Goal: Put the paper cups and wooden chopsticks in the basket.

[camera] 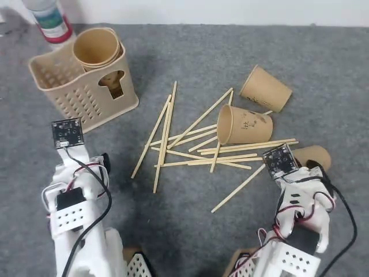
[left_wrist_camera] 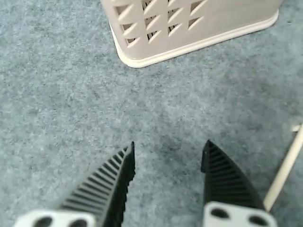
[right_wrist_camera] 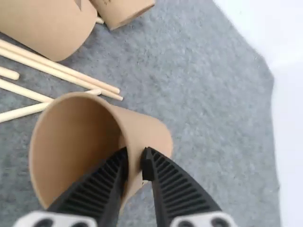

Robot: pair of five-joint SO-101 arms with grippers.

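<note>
On the tabletop, the right gripper pinches a tipped paper cup; the left gripper hangs, fingers spread, near the basket.

We see grey felt covering the table. White strip along the top edge. A bottle sits upper left.

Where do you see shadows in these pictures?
High view: soft shadows hug the basket and the lying paper cups. Left wrist view: a faint dark patch on the mat under the left gripper. Right wrist view: the held cup is shaded inside, the white surface beyond the mat bright.
</note>
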